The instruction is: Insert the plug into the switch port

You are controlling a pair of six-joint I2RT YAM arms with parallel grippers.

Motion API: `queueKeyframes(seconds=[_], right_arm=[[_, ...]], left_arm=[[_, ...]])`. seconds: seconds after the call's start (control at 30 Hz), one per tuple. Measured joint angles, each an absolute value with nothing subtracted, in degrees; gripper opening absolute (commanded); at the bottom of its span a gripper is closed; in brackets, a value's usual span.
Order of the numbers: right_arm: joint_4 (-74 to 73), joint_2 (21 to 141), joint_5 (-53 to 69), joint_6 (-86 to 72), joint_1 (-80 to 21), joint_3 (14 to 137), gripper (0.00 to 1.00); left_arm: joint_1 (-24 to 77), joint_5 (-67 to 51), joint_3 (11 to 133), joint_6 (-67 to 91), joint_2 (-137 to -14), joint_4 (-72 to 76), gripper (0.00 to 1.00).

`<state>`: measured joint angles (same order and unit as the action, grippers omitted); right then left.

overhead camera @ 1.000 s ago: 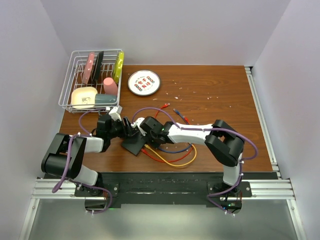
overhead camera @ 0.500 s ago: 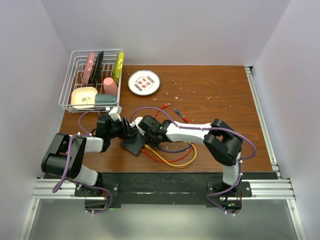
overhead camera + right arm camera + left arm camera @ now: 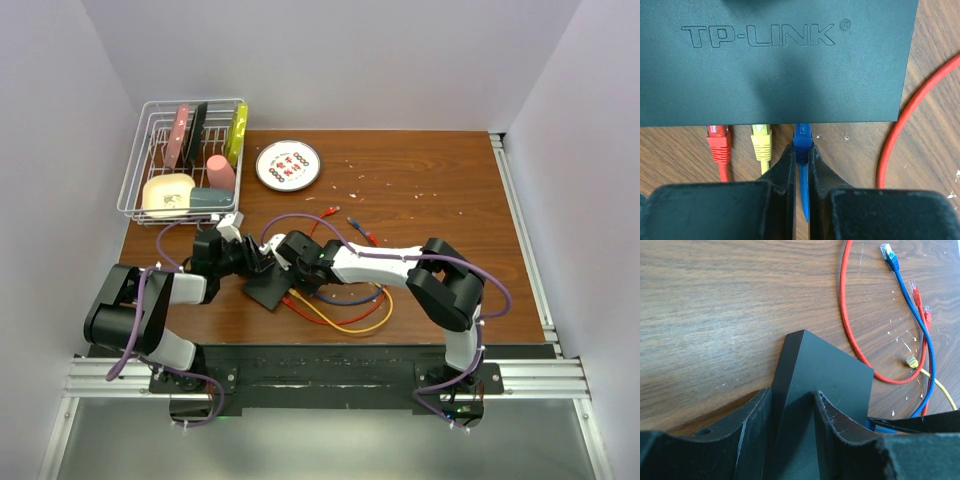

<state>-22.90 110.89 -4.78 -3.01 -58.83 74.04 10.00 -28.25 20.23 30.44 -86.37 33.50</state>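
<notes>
The switch is a flat black box marked TP-LINK, lying at the table's near left. My left gripper is shut on its back corner, one finger on each face. My right gripper is shut on the blue plug, whose tip sits at the switch's port edge. A red plug and a yellow plug sit in ports to its left. In the top view both grippers, left and right, meet at the switch.
A wire dish rack with dishes stands at the back left, a round white plate beside it. Loose red, blue and yellow cables loop right of the switch, with free plugs on the wood. White crumbs dot the table.
The right arm has shifted slightly left, toward the switch. The left arm and the switch have not visibly moved.
</notes>
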Motion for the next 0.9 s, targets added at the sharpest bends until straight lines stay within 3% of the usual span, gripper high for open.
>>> queueKeyframes(seconds=[0.43, 0.67, 0.9], right_arm=[[-23.3, 111.4, -4.4, -3.4, -58.8, 75.2, 0.00], [-25.4, 113.2, -4.2, -3.5, -58.6, 78.0, 0.00], [-25.3, 113.2, -3.4, -4.3, -57.8, 78.1, 0.00]], left_arm=[[10.2, -28.0, 19.9, 30.7, -86.6, 34.7, 0.34], [11.2, -26.0, 19.8, 30.8, -86.6, 35.6, 0.25], [11.7, -25.0, 18.6, 31.0, -86.6, 37.9, 0.26]])
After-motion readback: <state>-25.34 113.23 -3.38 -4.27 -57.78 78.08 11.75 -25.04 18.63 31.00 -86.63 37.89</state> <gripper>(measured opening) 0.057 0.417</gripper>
